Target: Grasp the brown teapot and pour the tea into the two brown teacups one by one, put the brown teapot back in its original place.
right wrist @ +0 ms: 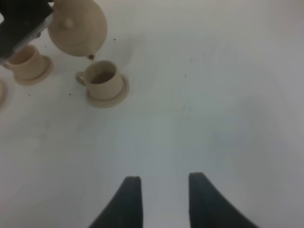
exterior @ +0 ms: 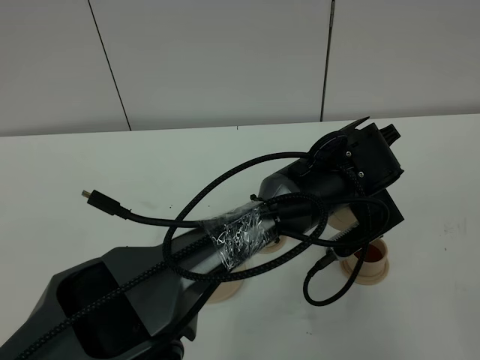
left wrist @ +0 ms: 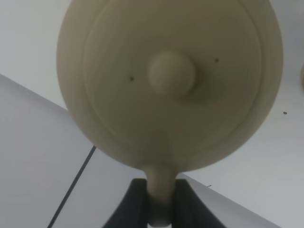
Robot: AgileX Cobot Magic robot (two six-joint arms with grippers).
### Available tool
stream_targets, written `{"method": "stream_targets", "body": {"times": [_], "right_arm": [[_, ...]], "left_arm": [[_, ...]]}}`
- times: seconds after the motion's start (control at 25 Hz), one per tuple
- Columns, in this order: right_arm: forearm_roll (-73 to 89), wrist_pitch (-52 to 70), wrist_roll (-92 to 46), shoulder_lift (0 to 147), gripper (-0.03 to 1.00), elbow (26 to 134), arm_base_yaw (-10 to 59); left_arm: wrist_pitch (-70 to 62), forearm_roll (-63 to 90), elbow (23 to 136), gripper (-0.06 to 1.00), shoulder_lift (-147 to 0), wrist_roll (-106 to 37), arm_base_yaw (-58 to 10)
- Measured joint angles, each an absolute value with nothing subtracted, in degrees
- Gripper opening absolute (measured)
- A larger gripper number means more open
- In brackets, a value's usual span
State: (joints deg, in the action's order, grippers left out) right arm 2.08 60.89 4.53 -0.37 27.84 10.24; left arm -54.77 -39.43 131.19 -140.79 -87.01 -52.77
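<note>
I had the left gripper point(left wrist: 160, 204) clamped on the loop handle of the brown teapot point(left wrist: 171, 80), which was matte, round and knob-lidded. Its spout was tipped just above one cylindrical teacup point(right wrist: 102, 80), with dark tea inside, I think. The right gripper point(right wrist: 161, 194) hung parted and empty over the white table point(right wrist: 213, 95).

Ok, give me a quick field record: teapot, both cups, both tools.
brown teapot: held in the air, tilted, spout just over one cup
left tool: shut on the teapot's handle
cup under spout: upright, dark liquid inside
other cup: upright beside it, partly hidden, contents unclear
right tool: open, holding nothing, apart from both cups
</note>
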Motion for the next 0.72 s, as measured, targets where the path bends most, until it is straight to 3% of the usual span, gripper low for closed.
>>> {"method": "stream_targets", "body": {"times": [0.72], "right_arm": [[2.1, 60.9, 4.5, -0.4, 0.24, 27.8, 10.2]], "left_arm": [[-54.8, -39.3, 131.2, 0.17, -140.8, -87.0, -52.8]]}}
